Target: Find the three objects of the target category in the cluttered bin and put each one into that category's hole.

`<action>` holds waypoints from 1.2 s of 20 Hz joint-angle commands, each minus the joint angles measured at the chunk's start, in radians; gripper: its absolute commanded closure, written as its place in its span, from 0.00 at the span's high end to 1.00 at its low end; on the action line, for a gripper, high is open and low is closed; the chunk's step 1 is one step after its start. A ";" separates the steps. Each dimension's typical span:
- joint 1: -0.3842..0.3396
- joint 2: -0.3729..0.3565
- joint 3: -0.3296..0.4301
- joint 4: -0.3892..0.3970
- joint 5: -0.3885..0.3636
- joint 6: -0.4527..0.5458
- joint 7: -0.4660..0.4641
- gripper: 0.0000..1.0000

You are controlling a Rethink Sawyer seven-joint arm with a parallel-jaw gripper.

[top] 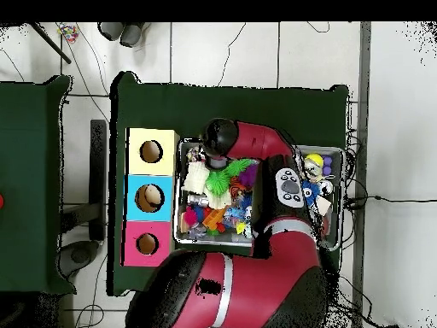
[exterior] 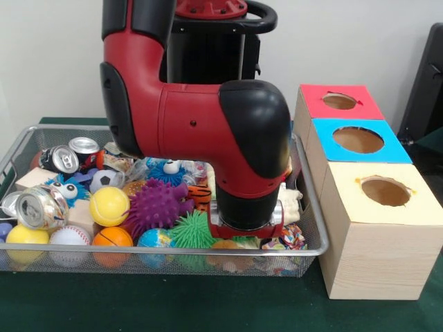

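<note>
The silver wire-mesh bin sits on the green table, full of mixed things; it also shows in the overhead view. In it lie a yellow tennis ball, a purple spiky ball, a green spiky ball, a small basketball, a baseball and crushed cans. My gripper is down at the bin's right end, between the green spiky ball and a rope toy. Its lower end is hidden among the toys.
Three wooden boxes with holes stand in a row right of the bin: red top, blue top, pale yellow top. My thick red arm hangs over the bin's middle and hides much of it.
</note>
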 commanded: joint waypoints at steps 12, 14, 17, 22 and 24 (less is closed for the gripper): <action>-0.059 -0.006 0.159 -0.136 -0.022 -0.076 -0.089 1.00; -0.057 -0.009 0.159 -0.136 -0.025 -0.065 -0.090 1.00; -0.053 -0.017 0.157 -0.132 -0.032 -0.063 -0.089 1.00; -0.046 -0.026 0.153 -0.132 -0.036 -0.079 -0.079 1.00; -0.043 -0.032 0.152 -0.122 -0.036 -0.079 -0.073 1.00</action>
